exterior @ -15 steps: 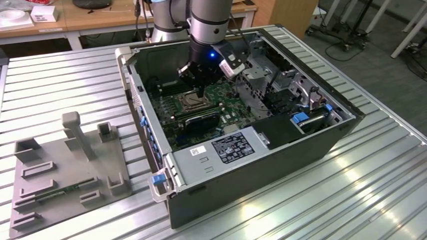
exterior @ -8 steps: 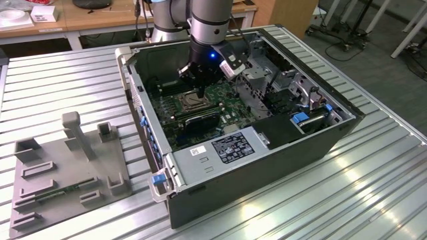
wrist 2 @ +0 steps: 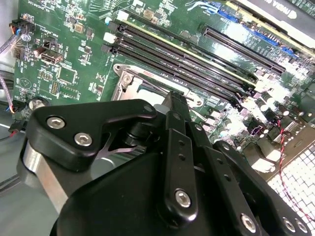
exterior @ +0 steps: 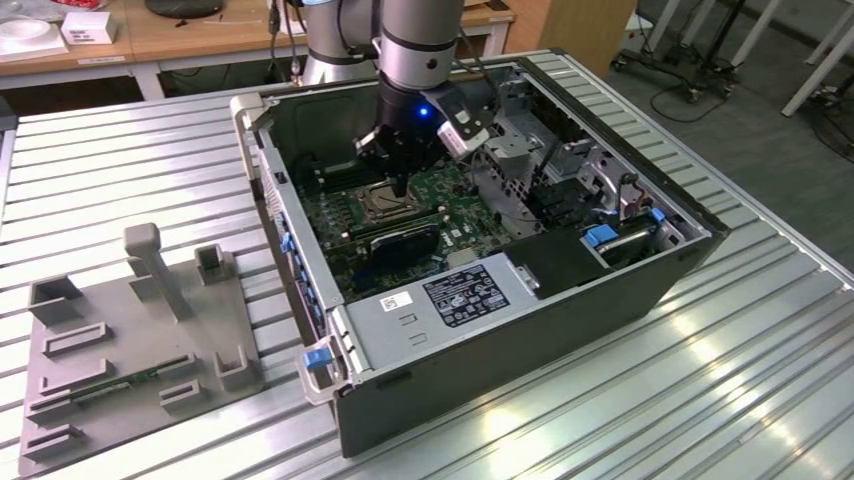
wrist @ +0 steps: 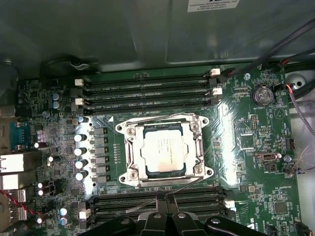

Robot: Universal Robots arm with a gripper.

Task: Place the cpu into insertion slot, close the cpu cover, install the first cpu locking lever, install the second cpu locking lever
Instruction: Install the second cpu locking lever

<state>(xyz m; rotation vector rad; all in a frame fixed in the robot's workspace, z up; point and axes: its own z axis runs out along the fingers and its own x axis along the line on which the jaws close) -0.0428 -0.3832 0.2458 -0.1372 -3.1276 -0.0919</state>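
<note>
In the first wrist view the cpu, a silver-grey square, lies flat in the insertion slot. The cpu cover lies down around it as a steel frame. Thin wire levers stick out at the socket edge nearest my gripper. The fingertips are pressed together right at those wires, and no wire is pinched. In the exterior view the gripper reaches down into the open computer case just over the socket. In the second wrist view the black fingers cover most of the socket.
Long black memory slots run on both sides of the socket. Case walls, a drive cage and a metal box hem in the board. Red cables lie at one edge. A grey fixture stands at the exterior view's left.
</note>
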